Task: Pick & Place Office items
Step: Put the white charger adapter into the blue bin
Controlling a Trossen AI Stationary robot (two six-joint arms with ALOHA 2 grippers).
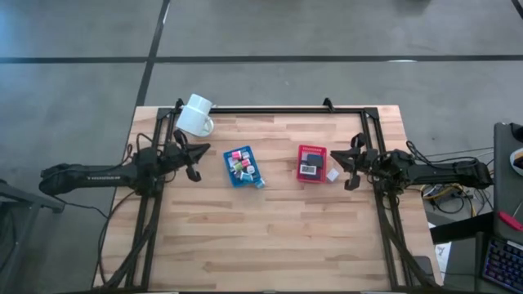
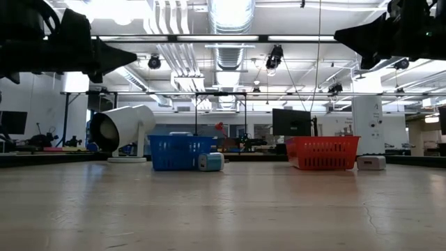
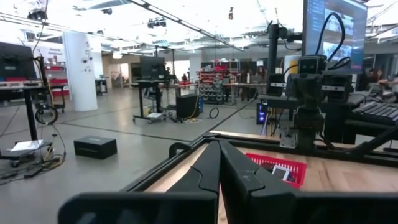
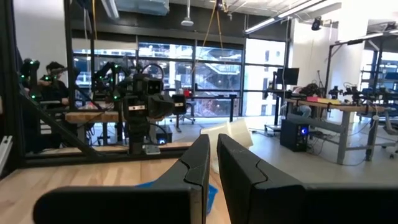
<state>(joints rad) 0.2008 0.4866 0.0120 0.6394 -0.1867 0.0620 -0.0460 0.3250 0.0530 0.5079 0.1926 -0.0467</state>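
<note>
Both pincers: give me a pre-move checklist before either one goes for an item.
1. Left pincer free of any load: ok, fingers shut on nothing, raised beside the blue tray.
2. Right pincer free of any load: ok, fingers nearly together, nothing between them, raised beside the red tray.
3. Pincers opened for a grasp: not ok, both shut.
4. Loose items reachable: ok, a teal block lies by the blue tray, a white block by the red tray.
5. White lamp out of the way: ok, standing on its base at the table's far edge.
</note>
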